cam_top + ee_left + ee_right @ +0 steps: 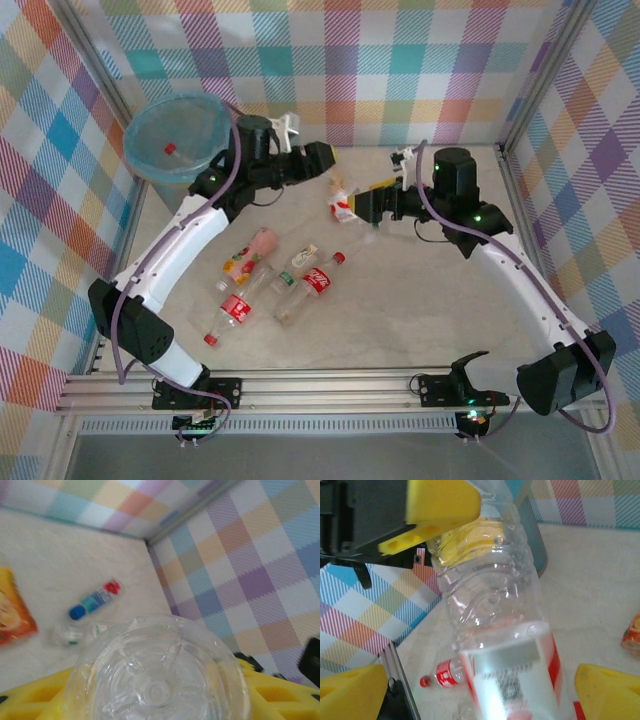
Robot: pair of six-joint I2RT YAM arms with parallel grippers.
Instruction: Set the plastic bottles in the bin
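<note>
- Plastic, thin and clear, is all the left gripper [157, 702] has to bite on. Its yellow fingers are closed partway on the ribbed base end of the bottle [495, 605], which hangs in the air near the middle of the table. That wall can buckle, and the bottle would then squirt out.
- Wide open, the right gripper [480, 692] has a yellow fingertip on either side of the label end and holds nothing. If the left arm swings away first, the label end could knock a fingertip and twist the bottle loose.
- Over at about 10 o'clock from the bottle, the bin [200, 125] sits in the far left corner. The bottle sticks out lengthwise from the fingers — I'd guess it could catch the rim or the blue liner and tip the bin.
- Dropped, it would land near the loose bottles [235, 308] at 7 o'clock — and need picking up again.
</note>
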